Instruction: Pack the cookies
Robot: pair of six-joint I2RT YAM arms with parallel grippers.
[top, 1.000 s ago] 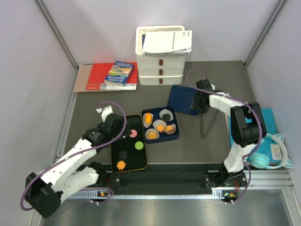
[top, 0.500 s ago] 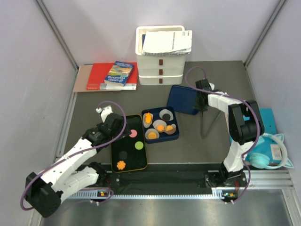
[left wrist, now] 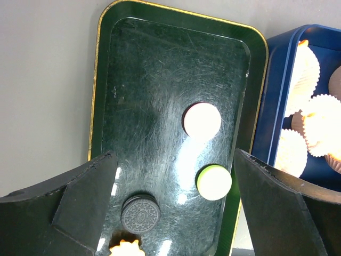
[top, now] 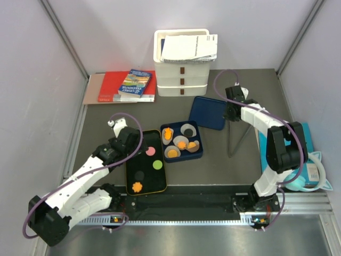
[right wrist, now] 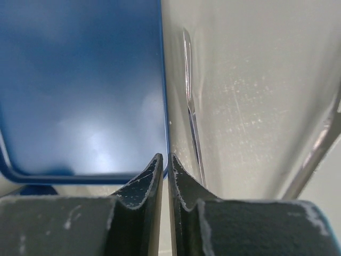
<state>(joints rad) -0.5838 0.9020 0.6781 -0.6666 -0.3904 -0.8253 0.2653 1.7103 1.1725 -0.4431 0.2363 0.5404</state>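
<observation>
The dark grey worktop (top: 224,160) carries a long black metal tray with a gold rim (top: 128,170), its long axis running near to far. Four of the cookies (top: 157,165) lie loose on the tray, strung roughly along that axis. All are small flat discs lying face up, and being round they point no particular way.

Nearest is an orange cookie with a flower edge (top: 137,186). Just beyond it is a black sandwich cookie with an embossed face (left wrist: 140,212). Further on come a plain round green cookie (left wrist: 213,182) and a plain round pink cookie (left wrist: 202,119). None of the four touches another.

The left tool (left wrist: 174,154) hangs above the tray's far half, released, with its fingers spread wide and nothing between them.

Just right of the tray stands a square blue tin box (top: 201,140) holding white pleated paper cups (top: 187,129). Several orange cookies in the cups (top: 181,143) also lie flat, though glare hides their detail.

Further back and to the right, a flat blue tin lid (top: 205,113) rests on the worktop. The right tool (right wrist: 165,160) is at the lid's right edge, clenched to a thin slit, and the lid's rim lies below that slit.

Farthest back are stacked white plastic bins (top: 181,74) with paper on top, and books (top: 128,85) to their left.
</observation>
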